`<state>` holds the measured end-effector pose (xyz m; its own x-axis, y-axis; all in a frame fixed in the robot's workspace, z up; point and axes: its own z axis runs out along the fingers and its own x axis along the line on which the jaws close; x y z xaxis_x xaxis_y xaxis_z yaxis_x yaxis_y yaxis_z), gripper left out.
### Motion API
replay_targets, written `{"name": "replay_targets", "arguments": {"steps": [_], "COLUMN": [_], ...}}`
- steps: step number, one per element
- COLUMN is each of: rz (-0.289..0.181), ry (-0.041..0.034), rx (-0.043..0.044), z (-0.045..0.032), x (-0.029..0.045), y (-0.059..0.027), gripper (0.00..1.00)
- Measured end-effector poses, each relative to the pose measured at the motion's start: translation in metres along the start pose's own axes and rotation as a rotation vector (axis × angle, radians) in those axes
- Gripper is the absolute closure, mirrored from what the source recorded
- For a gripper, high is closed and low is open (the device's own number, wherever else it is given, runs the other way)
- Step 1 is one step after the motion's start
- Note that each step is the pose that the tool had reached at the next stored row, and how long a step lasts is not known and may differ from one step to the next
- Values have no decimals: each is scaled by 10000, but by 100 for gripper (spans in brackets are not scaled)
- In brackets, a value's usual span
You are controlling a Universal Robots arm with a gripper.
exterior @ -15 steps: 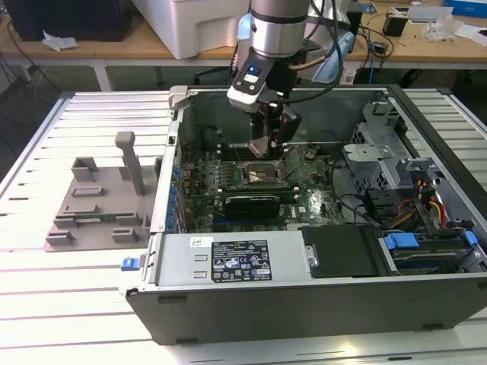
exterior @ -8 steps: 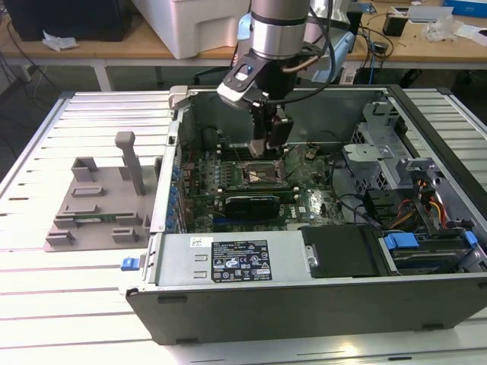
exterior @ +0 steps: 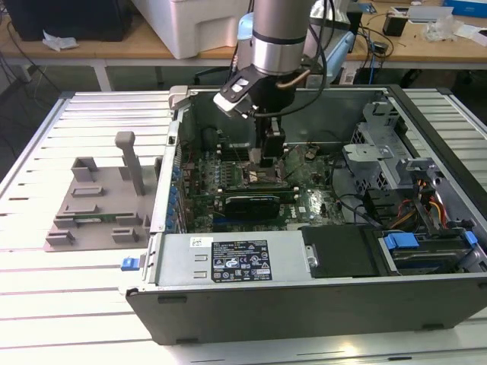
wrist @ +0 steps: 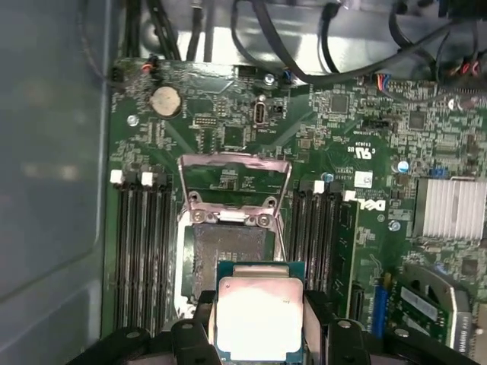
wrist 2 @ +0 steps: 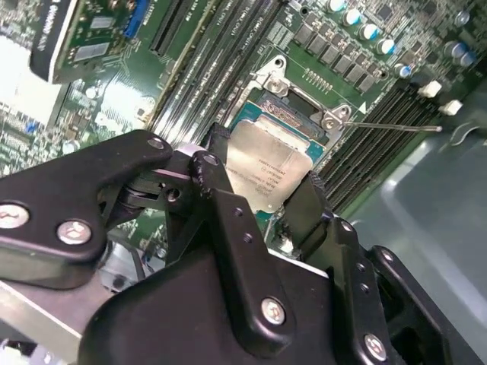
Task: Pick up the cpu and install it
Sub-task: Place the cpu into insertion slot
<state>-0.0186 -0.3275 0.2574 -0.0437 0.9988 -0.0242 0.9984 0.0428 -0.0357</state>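
The cpu [wrist: 260, 315] is pinched by two opposite edges in the gripper [wrist: 259, 334], whose fingers are closed to the chip's width. It hangs over the near edge of the open socket [wrist: 228, 255] on the motherboard [wrist: 358, 114], inside the computer case [exterior: 304, 319]; contact with the socket cannot be told. Pick-up is judged complete and installation is in hand, with the load plate [wrist: 234, 171] raised; seating calls for squaring the chip to the recess and a level descent, as a tilted corner could damage contacts.
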Motion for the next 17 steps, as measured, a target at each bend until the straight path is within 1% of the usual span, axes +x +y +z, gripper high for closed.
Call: {"name": "replay_targets", "arguments": {"steps": [3, 4, 8, 10, 14, 16, 17], "rz": [231, 254, 257, 255, 258, 257, 256], "ry": [8, 9, 11, 11, 10, 10, 11], "rx": [22, 27, 30, 33, 35, 35, 35], "z": [64, 81, 157, 232, 323, 397, 421], "x": [5, 17, 112, 171, 174, 175, 173], "y": [22, 26, 41, 61, 68, 71, 72], "gripper": [46, 46, 46, 46, 46, 46, 46]}}
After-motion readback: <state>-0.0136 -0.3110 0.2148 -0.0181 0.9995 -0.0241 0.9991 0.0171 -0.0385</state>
